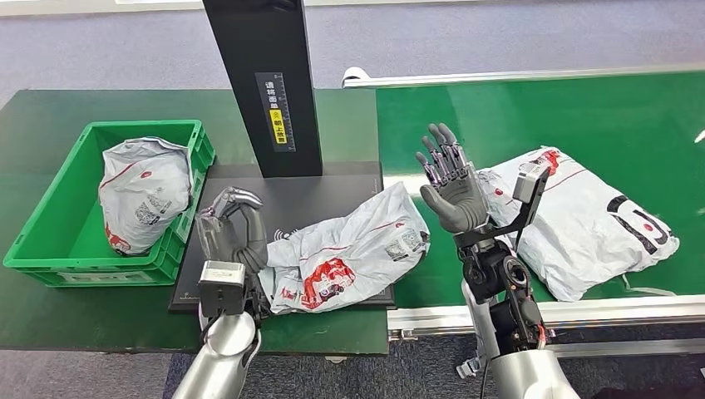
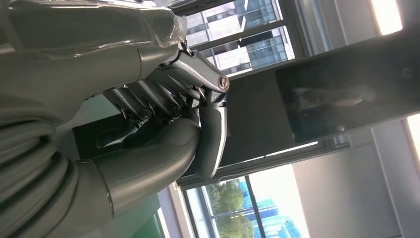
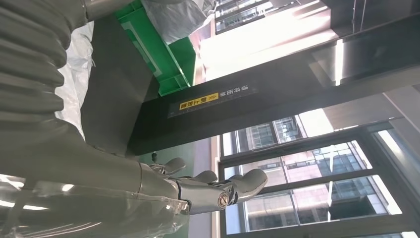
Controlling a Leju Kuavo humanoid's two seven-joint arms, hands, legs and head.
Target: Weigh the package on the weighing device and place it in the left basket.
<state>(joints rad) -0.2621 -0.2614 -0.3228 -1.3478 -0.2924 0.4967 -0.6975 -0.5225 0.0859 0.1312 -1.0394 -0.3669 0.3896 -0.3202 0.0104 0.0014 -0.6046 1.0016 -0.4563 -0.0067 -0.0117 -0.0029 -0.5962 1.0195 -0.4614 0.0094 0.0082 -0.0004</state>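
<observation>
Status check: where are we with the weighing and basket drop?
Done: one package already sits in the green basket. In hand: a second package lies on the black scale; the left hand curls at its edge, the right hand is open, raised. Left: basket it; a third package waits on the belt.

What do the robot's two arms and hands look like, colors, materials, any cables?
Both arms are silver metal tubes with black jointed wrists. The left hand and right hand have grey palms, thick grey thumbs and darker metallic fingers. A small grey camera box sits at each wrist, and thin cables run along the right forearm.
</observation>
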